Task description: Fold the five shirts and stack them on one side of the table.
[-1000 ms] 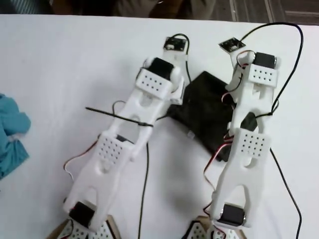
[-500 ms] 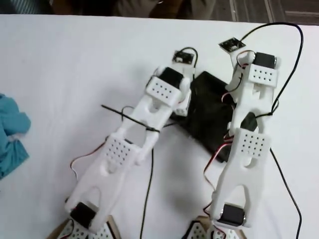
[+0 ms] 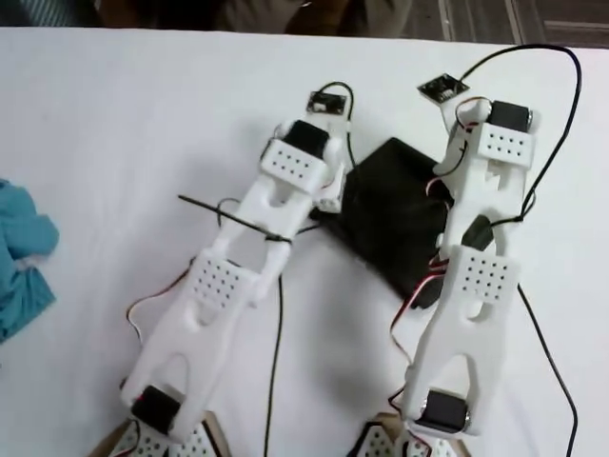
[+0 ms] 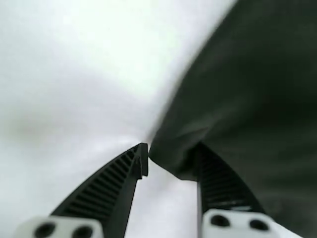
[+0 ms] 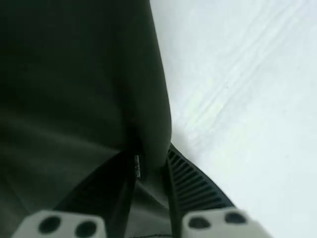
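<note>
Between two white arms on the white bench (image 3: 143,114): a black shirt (image 3: 390,219), folded to a compact slab and lying flat, turned cornerwise, one corner away from the arms' bases. Flanked by the left arm (image 3: 238,257) along one side and the right arm (image 3: 476,257) along the other, both stretched forward from their bases at the near edge, wrists over the shirt's outer corners. Pinched at its edge by the right hand (image 5: 151,154), fingers pressed close together with a fold of dark fabric caught between them (bare bench just beside). Straddled at a rounded corner by the left hand (image 4: 171,151), fingers spread, one lying over the cloth, the other over bare bench with its tip right at the shirt's rim. Well apart, at the bench's edge on the left arm's side: a crumpled teal shirt (image 3: 21,257), unfolded and partly cut off by the frame. Trailing over the bench between the arms' bases, a thin black cable (image 3: 278,362); looping wide round the right arm, a second black cable (image 3: 557,143). Beyond the bench's far edge, a strip of dark floor (image 3: 495,14).
</note>
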{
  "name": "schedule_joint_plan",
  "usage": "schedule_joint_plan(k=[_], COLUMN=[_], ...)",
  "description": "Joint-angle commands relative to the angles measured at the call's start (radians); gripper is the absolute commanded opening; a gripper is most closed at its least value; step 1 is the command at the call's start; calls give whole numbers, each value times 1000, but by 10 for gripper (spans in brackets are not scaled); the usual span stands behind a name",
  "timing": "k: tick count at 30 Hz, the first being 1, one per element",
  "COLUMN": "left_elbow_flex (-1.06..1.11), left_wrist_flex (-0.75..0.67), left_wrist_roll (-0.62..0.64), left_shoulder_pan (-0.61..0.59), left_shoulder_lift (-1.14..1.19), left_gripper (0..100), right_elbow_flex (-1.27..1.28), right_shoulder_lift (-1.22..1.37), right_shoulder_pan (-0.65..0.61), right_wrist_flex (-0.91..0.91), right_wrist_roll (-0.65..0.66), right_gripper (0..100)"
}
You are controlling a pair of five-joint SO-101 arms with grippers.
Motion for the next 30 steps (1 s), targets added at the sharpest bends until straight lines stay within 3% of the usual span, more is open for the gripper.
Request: schedule_joint_plan(k=[1,11,18,20,23,30], left_elbow_flex=[-31,-41,-33,-35,-31,-31], left_wrist_flex=[12,-28,-64,-38,-21,-11], left_wrist_roll=[-3,-2,-2,-3,-64,-97], left_shoulder_pan=[-5,106,91,91,91,69], left_shoulder_lift=[-15,94,104,104,104,104], left_gripper=[172,173,172,139,8,21], right_elbow_flex=[-6,-6,-6,-6,-6,-6], right_shoulder_lift=[-79,-77,-77,-79,-79,-87], right_shoulder_pan=[13,8,12,12,12,18], right_wrist_flex=[15,15,15,15,15,15], right_wrist_roll=[5,6,6,6,6,6], right_gripper=[21,21,21,21,21,21])
